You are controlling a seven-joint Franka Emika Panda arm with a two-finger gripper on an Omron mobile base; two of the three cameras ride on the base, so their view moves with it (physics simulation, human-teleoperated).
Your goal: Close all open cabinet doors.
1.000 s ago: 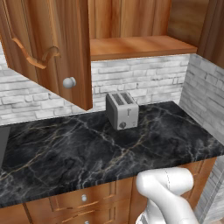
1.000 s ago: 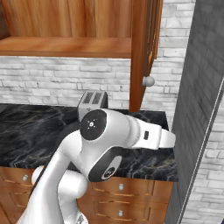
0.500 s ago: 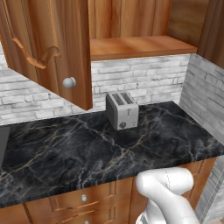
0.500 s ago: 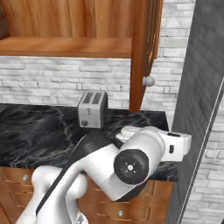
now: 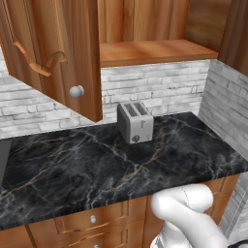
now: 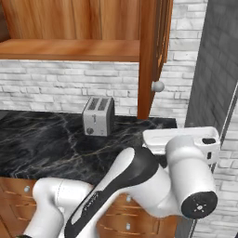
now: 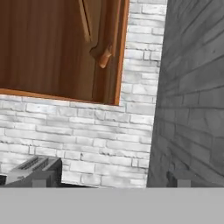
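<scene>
Looking up along the gripper, the hand view showed the open cabinet door (image 7: 109, 48) above and ahead, well apart from the tips (image 7: 177, 180), which seemed to be the small dark shapes at the bottom. The jaws stood spread wide, holding nothing. The door hung swung out over the counter (image 5: 97, 164), its knob (image 6: 157, 86) facing outward. A toaster (image 7: 33, 170) sat lower, to the left of the tips.
</scene>
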